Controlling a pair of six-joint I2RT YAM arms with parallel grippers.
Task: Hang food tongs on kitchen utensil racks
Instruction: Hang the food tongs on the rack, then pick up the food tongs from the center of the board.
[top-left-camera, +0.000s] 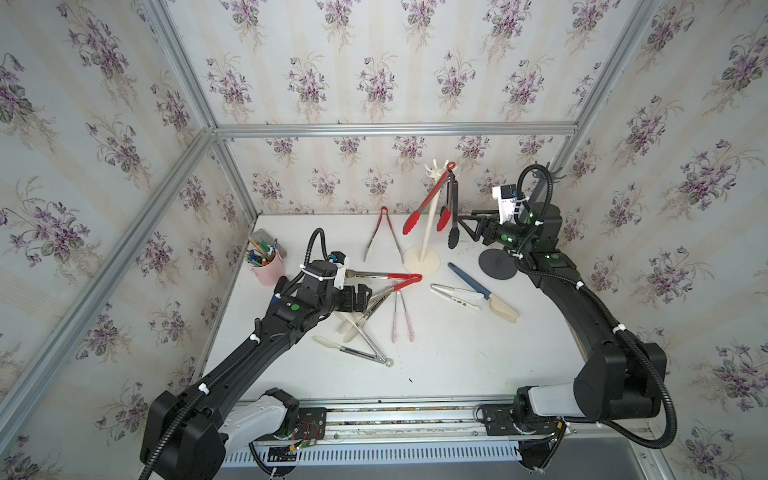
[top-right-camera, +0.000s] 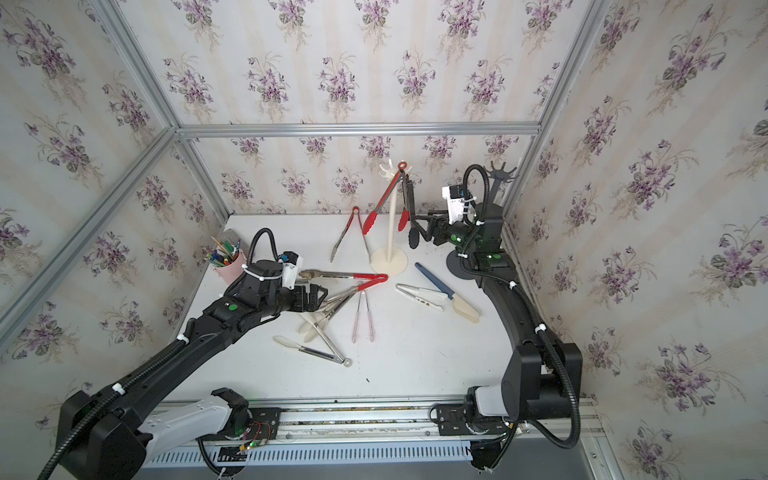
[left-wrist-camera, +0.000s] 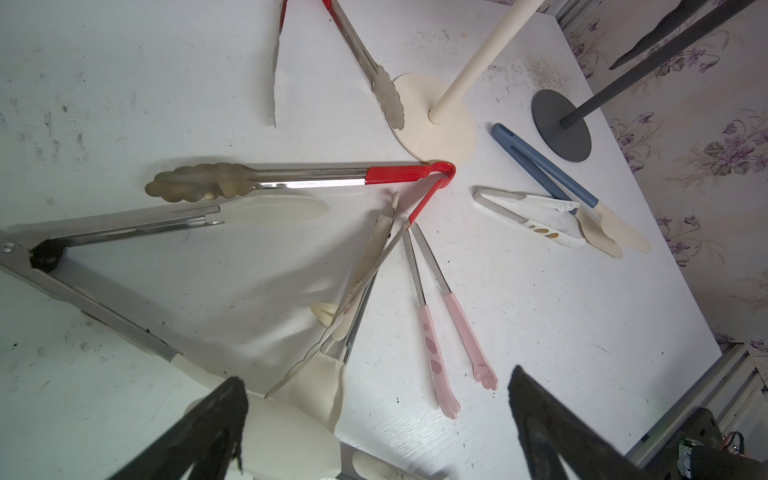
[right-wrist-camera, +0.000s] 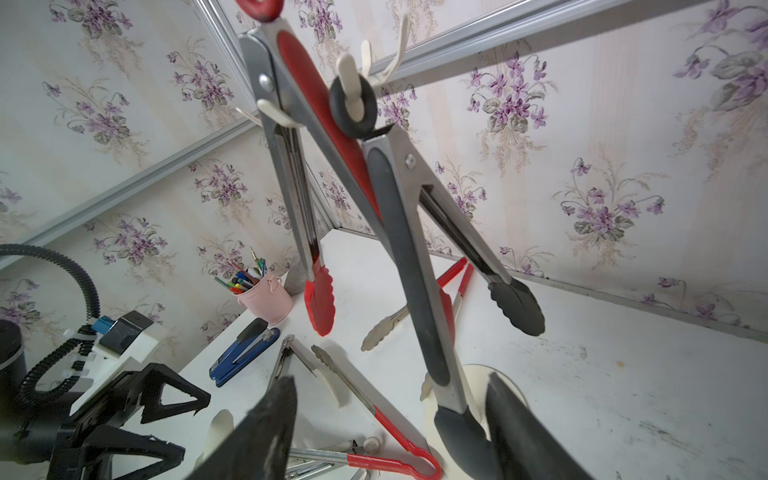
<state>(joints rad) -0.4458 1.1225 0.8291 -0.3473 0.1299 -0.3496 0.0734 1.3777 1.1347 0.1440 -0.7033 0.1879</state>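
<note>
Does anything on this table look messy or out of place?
Yes. Several tongs lie crossed in a tangled heap by the left pincer, and one red-handled pair rests a steel tip on the cream rack's base.

The white table (top-left-camera: 457, 370) carries a pink cup (top-left-camera: 268, 272), a blue stapler (right-wrist-camera: 243, 353), the cream-white rack (top-left-camera: 432, 262), the dark grey rack (top-left-camera: 494, 266), and loose red-handled tongs (top-left-camera: 401, 276), blue tongs (top-left-camera: 467, 279), pink tongs (left-wrist-camera: 430, 347) and cream-tipped tongs (left-wrist-camera: 274, 210).

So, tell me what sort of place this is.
Probably a robot test booth, not a real kitchen: floral wallpaper panels in an aluminium frame, a left arm and right arm mounted on a rail at a white table, and loose tongs beside a cream-white utensil rack.
</note>
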